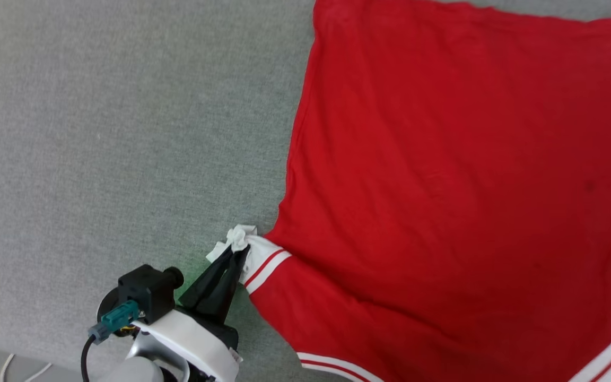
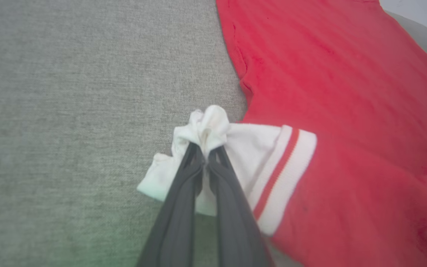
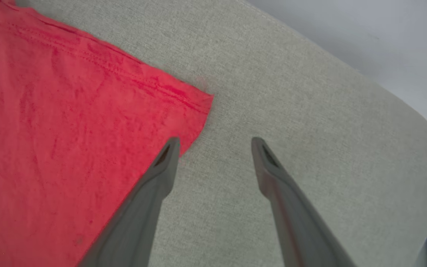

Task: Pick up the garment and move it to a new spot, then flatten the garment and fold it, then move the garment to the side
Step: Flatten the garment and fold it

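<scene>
Pinching the white sleeve end, the left gripper (image 1: 236,254) sits closest, fingers clamped on the garment (image 1: 443,185). Beyond it the red cloth lies spread flat on the grey padded surface (image 1: 98,132). By a hem corner the right gripper (image 3: 215,146) hangs, fingers wide apart, holding nothing.

Open grey surface (image 1: 125,132) from 8 to 12 o'clock, garment (image 1: 443,185) covering 12 to 6 o'clock, left gripper (image 1: 234,251) between 7 and 8 o'clock

On padded surface (image 1: 98,132): garment (image 1: 443,159), right of left end effector (image 1: 235,251).
</scene>
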You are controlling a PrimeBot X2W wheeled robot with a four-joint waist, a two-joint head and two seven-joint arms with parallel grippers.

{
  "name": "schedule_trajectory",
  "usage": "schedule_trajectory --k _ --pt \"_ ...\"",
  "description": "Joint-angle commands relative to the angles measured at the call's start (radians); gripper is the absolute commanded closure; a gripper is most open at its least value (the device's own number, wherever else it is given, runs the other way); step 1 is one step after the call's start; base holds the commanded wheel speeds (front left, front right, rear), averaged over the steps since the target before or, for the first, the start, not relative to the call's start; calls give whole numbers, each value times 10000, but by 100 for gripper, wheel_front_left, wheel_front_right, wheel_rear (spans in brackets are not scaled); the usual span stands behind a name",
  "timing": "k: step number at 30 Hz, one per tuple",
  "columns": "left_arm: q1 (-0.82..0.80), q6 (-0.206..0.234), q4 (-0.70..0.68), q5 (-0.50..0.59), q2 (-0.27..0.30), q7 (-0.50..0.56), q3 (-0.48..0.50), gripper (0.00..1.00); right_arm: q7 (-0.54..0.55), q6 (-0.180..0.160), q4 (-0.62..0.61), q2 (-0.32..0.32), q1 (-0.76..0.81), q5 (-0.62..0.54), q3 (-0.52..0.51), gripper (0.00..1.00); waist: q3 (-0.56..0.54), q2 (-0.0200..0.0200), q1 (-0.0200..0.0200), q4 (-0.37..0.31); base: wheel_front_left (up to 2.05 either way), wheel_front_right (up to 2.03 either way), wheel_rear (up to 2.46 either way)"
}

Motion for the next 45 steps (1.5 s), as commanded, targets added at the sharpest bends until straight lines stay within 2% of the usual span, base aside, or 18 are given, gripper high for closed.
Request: schedule_trajectory --k 1,5,11,12,21,26,31,36,42,45 --pt "-292 -35 -83 139 -79 -22 -47 100 -20 -3 380 126 -332 -216 149 0 632 0 -3 405 0 0 0" --pt "-513 -32 -157 273 -160 -17 -74 100 -77 -3 815 97 -223 -412 564 0 925 0 -3 522 0 0 0" --pt "-577 23 -93 318 -208 -25 -51 100 -43 -2 1336 14 651 91 1169 0 1039 0 -3 501 0 0 0" --pt "-571 18 -58 313 -211 -29 -53 100 -159 -2 1321 -27 622 123 1177 100 1009 0 -3 478 0 0 0" --pt "-179 31 340 116 -149 -93 36 100 -1575 -5 964 -302 338 513 1382 100 -225 0 -3 83 0 0 0" --pt "84 131 411 -28 -39 -87 120 100 -2171 -5 349 -857 953 1054 1782 100 -921 0 -3 -245 0 0 0" --pt "614 274 508 -278 146 -79 220 100 -2989 -5 -1032 -2182 2646 2045 2179 100 -1796 0 -3 -867 0 0 0" --pt "1068 417 568 -455 404 -109 365 100 -3613 -5 -2013 -3107 4672 2716 1957 100 -2320 0 -3 -1378 0 0 0" --pt "1406 474 614 -603 543 -125 461 100 -4161 -5 -2475 -3552 7237 3163 1403 100 -2734 0 -3 -1726 0 0 0" --pt "1566 512 594 -610 612 -146 501 100 -4510 -5 -2475 -3536 8717 3371 832 100 -2881 0 -3 -1868 0 0 0"
